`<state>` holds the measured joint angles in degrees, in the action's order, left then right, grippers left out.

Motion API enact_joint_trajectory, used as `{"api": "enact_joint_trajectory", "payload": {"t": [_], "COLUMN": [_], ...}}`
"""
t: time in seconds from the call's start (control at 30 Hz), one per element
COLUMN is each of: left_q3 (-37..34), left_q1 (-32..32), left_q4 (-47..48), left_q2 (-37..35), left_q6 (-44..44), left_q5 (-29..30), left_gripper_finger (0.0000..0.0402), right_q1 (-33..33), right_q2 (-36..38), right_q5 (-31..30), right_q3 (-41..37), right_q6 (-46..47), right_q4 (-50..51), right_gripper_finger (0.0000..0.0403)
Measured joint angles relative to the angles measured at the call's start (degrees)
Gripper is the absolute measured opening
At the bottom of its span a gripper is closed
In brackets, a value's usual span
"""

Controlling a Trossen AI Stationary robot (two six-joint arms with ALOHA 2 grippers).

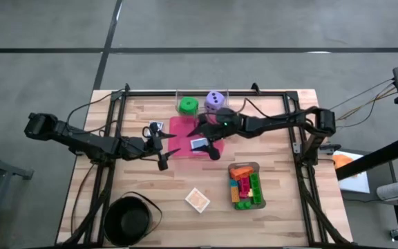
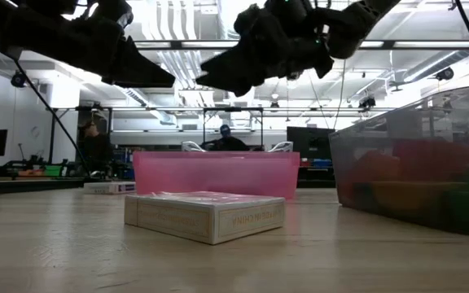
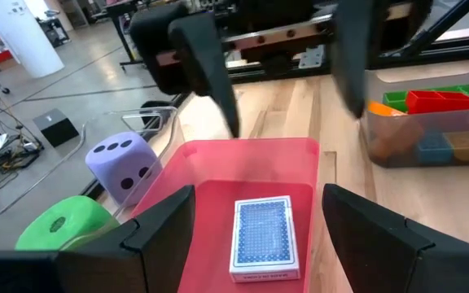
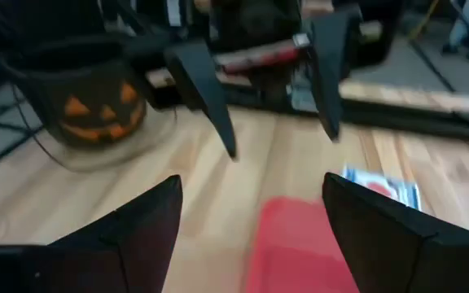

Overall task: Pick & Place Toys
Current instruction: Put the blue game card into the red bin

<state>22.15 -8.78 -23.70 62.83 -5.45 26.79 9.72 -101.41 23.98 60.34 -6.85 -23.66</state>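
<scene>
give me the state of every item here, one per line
left pincer: open, empty, at pink tray's edge
right pincer: open, empty, over pink tray
blue card: lying flat in pink tray
green die: in clear bin behind tray
purple die: beside green die
bricks: packed in grey tray
black bowl: upright
card box: flat on table

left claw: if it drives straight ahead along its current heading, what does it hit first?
Most likely the right claw, which hangs open directly opposite the open left claw, above the pink tray holding the blue card. Depth between them is unclear.
</scene>
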Motion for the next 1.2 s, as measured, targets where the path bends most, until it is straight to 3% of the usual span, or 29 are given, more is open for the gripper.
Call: {"api": "enact_joint_trajectory", "payload": {"t": [0.53, 0.9, 1.2], "left_q3": [0.0, 0.0, 0.0], "left_q1": [0.0, 0.5, 0.8], "left_q4": [0.0, -0.7, 0.2], "left_q2": [0.0, 0.0, 0.0], "left_q6": [2.6, 4.5, 7.6], "left_q5": [-0.1, 0.7, 0.9], "left_gripper_finger": [0.0270, 0.0270, 0.0270], "right_q1": [-4.3, -4.3, -4.4], "right_q2": [3.0, 19.6, 35.8], "right_q5": [-3.1, -6.6, -14.5], "right_q3": [-17.7, -31.8, -44.5], "right_q6": [2.2, 1.7, 2.0], "right_q4": [-31.9, -29.0, -25.6], "right_gripper_finger": [0.0291, 0.0291, 0.0291]}}
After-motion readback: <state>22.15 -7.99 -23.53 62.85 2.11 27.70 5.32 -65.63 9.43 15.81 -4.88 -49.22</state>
